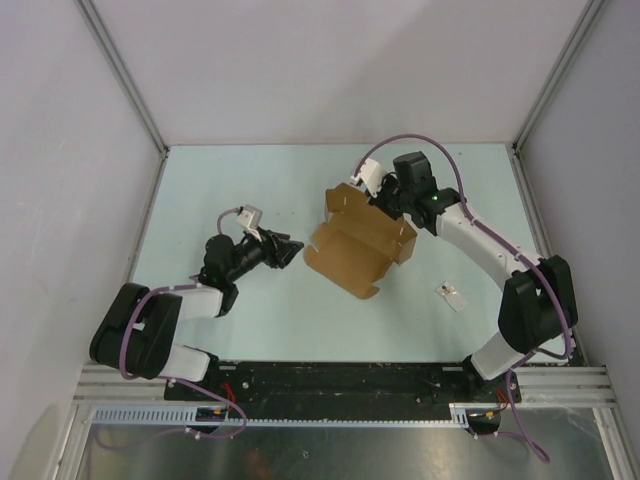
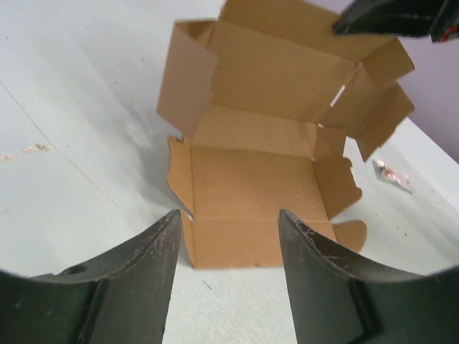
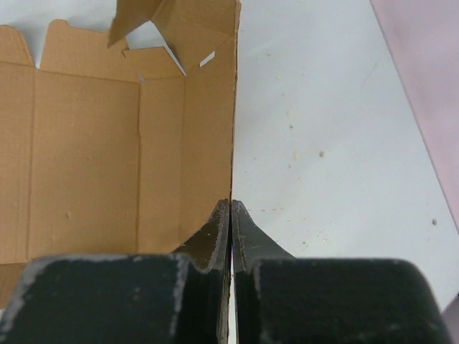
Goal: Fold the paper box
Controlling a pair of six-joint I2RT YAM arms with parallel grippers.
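The paper box (image 1: 355, 245), a brown die-cut cardboard sheet with flaps partly raised, lies mid-table. My right gripper (image 1: 385, 200) is shut on the box's far edge; in the right wrist view its fingers (image 3: 231, 203) pinch the thin rim of a panel (image 3: 107, 143) that stands on edge. My left gripper (image 1: 290, 250) hangs open just left of the box, apart from it. In the left wrist view the box (image 2: 251, 186) sits straight ahead beyond the open fingers (image 2: 228, 215), its near flap flat on the table. The right gripper (image 2: 394, 18) shows at the top of that view.
A small silvery-white packet (image 1: 453, 296) lies on the table right of the box, also visible as the packet (image 2: 393, 175) in the left wrist view. Grey walls enclose the pale table on three sides.
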